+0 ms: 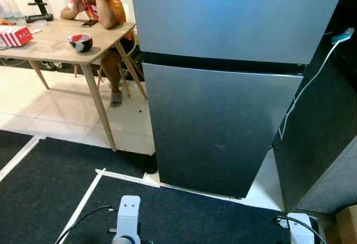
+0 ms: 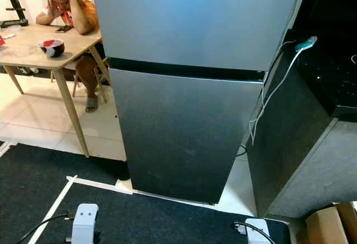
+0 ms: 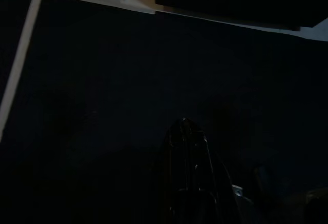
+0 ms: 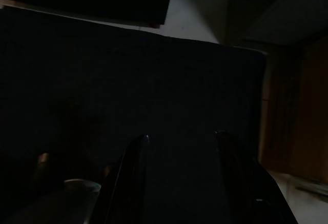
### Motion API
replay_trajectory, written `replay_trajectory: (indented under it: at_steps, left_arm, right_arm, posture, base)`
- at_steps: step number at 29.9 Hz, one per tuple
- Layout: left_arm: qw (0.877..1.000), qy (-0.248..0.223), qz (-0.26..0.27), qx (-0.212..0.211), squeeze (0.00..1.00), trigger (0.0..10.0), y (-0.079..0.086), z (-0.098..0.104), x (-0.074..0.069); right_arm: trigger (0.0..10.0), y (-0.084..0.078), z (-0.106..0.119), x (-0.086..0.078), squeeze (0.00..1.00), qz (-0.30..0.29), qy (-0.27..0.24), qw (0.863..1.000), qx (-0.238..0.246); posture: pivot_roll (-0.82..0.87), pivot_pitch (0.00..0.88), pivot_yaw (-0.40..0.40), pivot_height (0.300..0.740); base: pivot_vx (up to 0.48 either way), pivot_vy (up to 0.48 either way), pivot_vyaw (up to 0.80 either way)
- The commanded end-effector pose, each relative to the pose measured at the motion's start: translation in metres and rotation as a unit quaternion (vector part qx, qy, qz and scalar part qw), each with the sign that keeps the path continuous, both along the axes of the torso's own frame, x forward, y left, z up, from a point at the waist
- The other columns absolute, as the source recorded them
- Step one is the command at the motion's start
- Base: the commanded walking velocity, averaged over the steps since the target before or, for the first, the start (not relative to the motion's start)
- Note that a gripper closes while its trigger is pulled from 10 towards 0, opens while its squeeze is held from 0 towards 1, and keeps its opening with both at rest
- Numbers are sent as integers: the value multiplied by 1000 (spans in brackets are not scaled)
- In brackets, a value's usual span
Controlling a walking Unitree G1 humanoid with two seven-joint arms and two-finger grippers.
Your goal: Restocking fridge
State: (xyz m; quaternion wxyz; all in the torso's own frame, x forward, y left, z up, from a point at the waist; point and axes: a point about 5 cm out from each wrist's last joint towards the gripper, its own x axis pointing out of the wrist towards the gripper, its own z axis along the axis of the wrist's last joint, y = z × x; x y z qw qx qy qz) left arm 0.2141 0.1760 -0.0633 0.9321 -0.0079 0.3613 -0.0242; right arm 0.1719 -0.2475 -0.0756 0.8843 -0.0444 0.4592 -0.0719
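A home kitchen and dining corner; a tall grey fridge (image 1: pixel 223 87) stands on pale tiled floor (image 1: pixel 67 115); a person (image 1: pixel 95 4) sits at a wooden desk (image 1: pixel 50 46) with a bowl (image 1: pixel 81 42).

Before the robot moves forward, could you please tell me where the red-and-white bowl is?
The red-and-white bowl sits on the light wooden table to the robot's left of the grey two-door fridge, in front of the seated person.

The fridge (image 1: pixel 223 87) is standing ahead of both grippers, its two doors closed. A table (image 1: pixel 50 46) is sitting ahead and left of the left gripper (image 3: pixel 187 131), a bowl (image 1: pixel 81 42) resting on it, a person (image 1: pixel 95 4) sitting behind it. A box (image 2: pixel 329 224) is lying just right of the right gripper (image 4: pixel 182 137).
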Motion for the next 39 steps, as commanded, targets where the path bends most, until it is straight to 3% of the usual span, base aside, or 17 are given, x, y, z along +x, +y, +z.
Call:
replay_trajectory:
  at_steps: [1,8,16,39]
  left_arm:
    - [1000,1,-2,-2,0,10000,-6,-2,-2]
    - [1000,1,-3,-3,0,10000,-7,-2,-3]
    - [1000,-6,-17,3,0,10000,-2,2,3]
    - [999,-8,-36,7,0,10000,-3,4,6]
  right_arm:
    - [10000,-1,1,1,0,9,3,1000,-4]
    - [10000,-1,1,1,0,10,3,1000,-5]
    - [10000,14,-5,-3,0,9,7,1000,22]
    - [10000,19,-9,-8,0,12,15,1000,24]
  posture:
    - [-88,80,-54,740]
    - [-88,80,-54,740]
    - [-48,75,-5,740]
    - [-37,71,20,740]
  base:
    - [0,0,0]
    - [0,0,0]
    - [0,0,0]
    - [0,0,800]
